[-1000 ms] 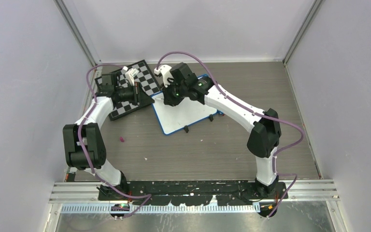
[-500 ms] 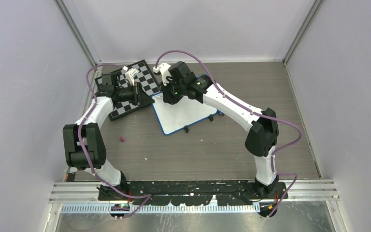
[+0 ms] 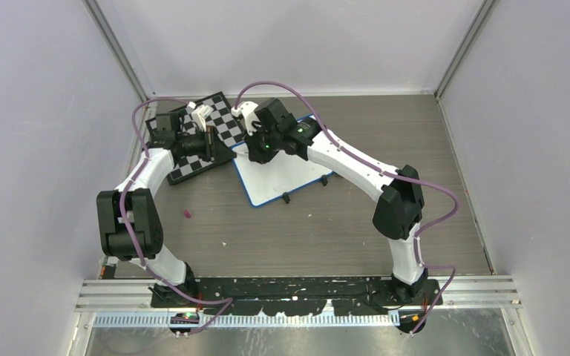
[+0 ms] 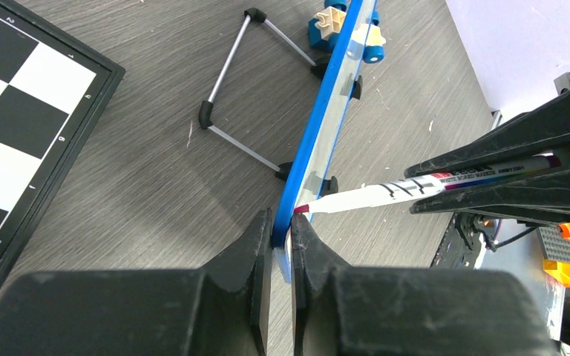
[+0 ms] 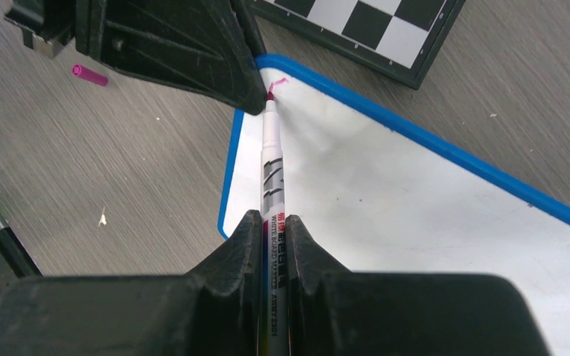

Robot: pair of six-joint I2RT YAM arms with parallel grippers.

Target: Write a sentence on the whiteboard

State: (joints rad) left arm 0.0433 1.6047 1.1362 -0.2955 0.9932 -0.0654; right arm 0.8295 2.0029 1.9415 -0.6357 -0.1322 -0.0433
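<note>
While the whiteboard, on the tabletop beside the chessboard, is pinched at its corner by the left hand, a marker is gripped by the right hand, one pink stroke is drawn, and steady sideways tip travel is judged needed next.

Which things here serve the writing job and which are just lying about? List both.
For the job:
whiteboard, clamped at its edge by the left pincer
marker, held in the right pincer
short pink stroke at the whiteboard's corner

Lying about:
chessboard
pink cap
blue toy by the whiteboard's far end
</note>
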